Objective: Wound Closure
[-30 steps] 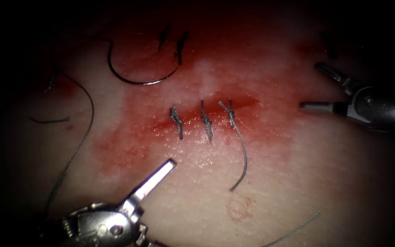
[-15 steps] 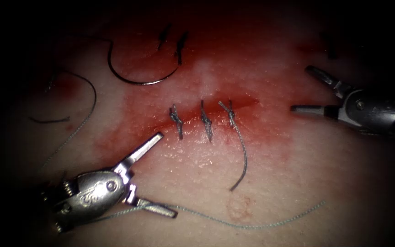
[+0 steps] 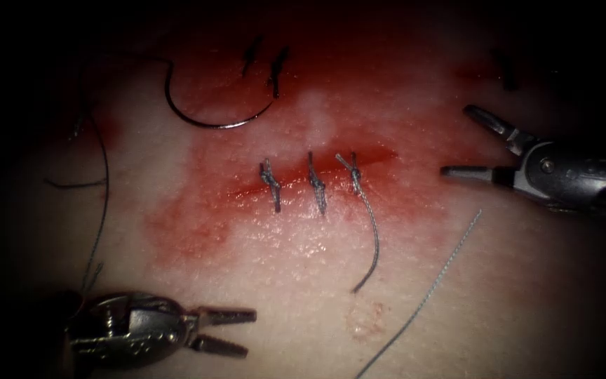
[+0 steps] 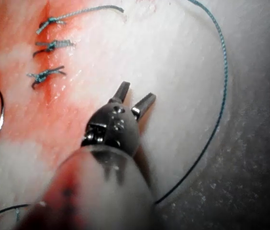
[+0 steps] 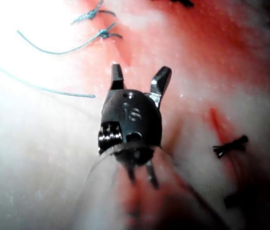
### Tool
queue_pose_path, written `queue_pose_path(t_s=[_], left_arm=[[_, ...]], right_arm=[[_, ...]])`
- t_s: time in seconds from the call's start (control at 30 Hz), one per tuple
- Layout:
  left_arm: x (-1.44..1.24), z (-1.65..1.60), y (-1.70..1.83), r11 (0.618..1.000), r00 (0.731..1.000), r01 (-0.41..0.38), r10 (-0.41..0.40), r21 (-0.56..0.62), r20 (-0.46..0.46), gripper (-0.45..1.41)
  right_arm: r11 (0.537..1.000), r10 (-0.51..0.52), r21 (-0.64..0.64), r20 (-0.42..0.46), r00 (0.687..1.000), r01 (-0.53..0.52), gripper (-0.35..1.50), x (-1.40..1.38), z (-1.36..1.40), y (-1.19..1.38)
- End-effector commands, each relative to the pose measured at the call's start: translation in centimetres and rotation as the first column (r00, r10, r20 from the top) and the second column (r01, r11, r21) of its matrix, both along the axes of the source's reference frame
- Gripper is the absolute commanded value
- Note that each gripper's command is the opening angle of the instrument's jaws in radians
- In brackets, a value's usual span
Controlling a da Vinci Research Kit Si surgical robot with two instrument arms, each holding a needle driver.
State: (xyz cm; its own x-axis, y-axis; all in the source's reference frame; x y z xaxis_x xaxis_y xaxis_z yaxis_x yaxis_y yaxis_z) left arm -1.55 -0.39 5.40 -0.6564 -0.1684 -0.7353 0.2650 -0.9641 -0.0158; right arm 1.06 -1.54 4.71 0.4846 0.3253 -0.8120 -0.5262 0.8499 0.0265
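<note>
- Since the earlier frames, the left tool (image 3: 227, 330) has dropped back low and to the left of the cut, its jaws narrowed from a wide spread to a small gap; the loose thread (image 3: 426, 291) that crossed its lower jaw now lies free to the right, and the right tool (image 3: 468, 144) has edged toward the cut.
- Tissue (image 3: 499, 309): pale, with red fluid (image 3: 198, 224) around the cut (image 3: 317, 175).
- Right tool: jaws wide apart, holding nothing, well right of the cut.
- Left tool: jaws slightly apart, holding nothing (image 4: 135, 98).
- Needle (image 3: 212, 123): lies flat on the tissue above and left of the cut, not in the tissue, held by neither tool.
- Three knotted stitches (image 3: 313, 184) cross the cut; the rightmost trails a long tail (image 3: 373, 242).
</note>
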Motion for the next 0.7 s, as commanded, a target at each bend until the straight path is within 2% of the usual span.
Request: queue_pose_path(t_s=[0.03, 0.07, 0.1, 0.2, 0.27, 0.3, 0.4, 0.47, 0.5, 0.53, 0.57, 0.7], left_arm=[[-0.03, 0.02, 0.05, 1.0, 1.0, 0.01, -0.011, -0.018, -0.018, 0.31], [-0.03, 0.02, 0.05, 1.0, 1.0, 0.01, -0.011, -0.018, -0.018, 0.31], [0.02, -0.08, 0.2, 0.998, 0.998, 0.053, -0.053, -0.03, -0.021, 0.24], [0.01, -0.2, 0.35, 0.99, 0.988, 0.14, -0.138, -0.031, 0.072, 0.14], [-0.06, -0.28, 0.41, 0.982, 0.975, 0.187, -0.184, -0.015, 0.125, 0.29], [-0.13, -0.3, 0.42, 0.979, 0.969, 0.206, -0.202, -0.009, 0.144, 0.42], [-0.26, -0.34, 0.4, 0.979, 0.963, 0.204, -0.202, 0.007, 0.179, 0.51], [-0.53, -0.38, 0.37, 0.976, 0.944, 0.213, -0.219, 0.051, 0.248, 0.58], [-0.53, -0.38, 0.37, 0.976, 0.944, 0.213, -0.219, 0.051, 0.248, 0.58], [-0.61, -0.39, 0.37, 0.975, 0.938, 0.216, -0.223, 0.055, 0.264, 0.58], [-0.8, -0.4, 0.36, 0.973, 0.931, 0.226, -0.232, 0.056, 0.283, 0.58], [-1.05, -0.36, 0.38, 0.971, 0.925, 0.236, -0.24, 0.05, 0.294, 0.66]], right_arm=[[1.0, -0.002, 0.001, -0.003, 1.0, 0.002, 1.47, 0.08, 0.07, -0.03], [1.0, -0.002, 0.001, -0.003, 1.0, 0.002, 1.47, 0.08, 0.07, -0.03], [1.0, -0.002, 0.0, -0.003, 1.0, 0.002, 1.47, 0.09, 0.07, -0.03], [1.0, -0.001, 0.0, -0.003, 1.0, 0.001, 1.47, 0.09, 0.07, -0.03], [1.0, -0.002, -0.001, -0.003, 1.0, 0.002, 1.47, 0.09, 0.07, -0.04], [1.0, -0.002, -0.001, -0.004, 1.0, 0.002, 1.47, 0.09, 0.07, -0.04], [1.0, -0.003, -0.003, -0.004, 1.0, 0.003, 1.47, 0.09, 0.08, -0.05], [1.0, -0.004, -0.003, -0.005, 1.0, 0.004, 1.47, 0.09, 0.08, -0.07], [1.0, -0.004, -0.003, -0.005, 1.0, 0.004, 1.47, 0.09, 0.08, -0.07], [1.0, -0.004, -0.003, -0.005, 1.0, 0.004, 1.47, 0.09, 0.08, -0.07], [1.0, -0.006, -0.003, -0.008, 1.0, 0.006, 1.47, 0.1, 0.07, -0.08], [1.0, -0.012, -0.002, -0.014, 1.0, 0.012, 1.47, 0.11, 0.04, -0.12]])
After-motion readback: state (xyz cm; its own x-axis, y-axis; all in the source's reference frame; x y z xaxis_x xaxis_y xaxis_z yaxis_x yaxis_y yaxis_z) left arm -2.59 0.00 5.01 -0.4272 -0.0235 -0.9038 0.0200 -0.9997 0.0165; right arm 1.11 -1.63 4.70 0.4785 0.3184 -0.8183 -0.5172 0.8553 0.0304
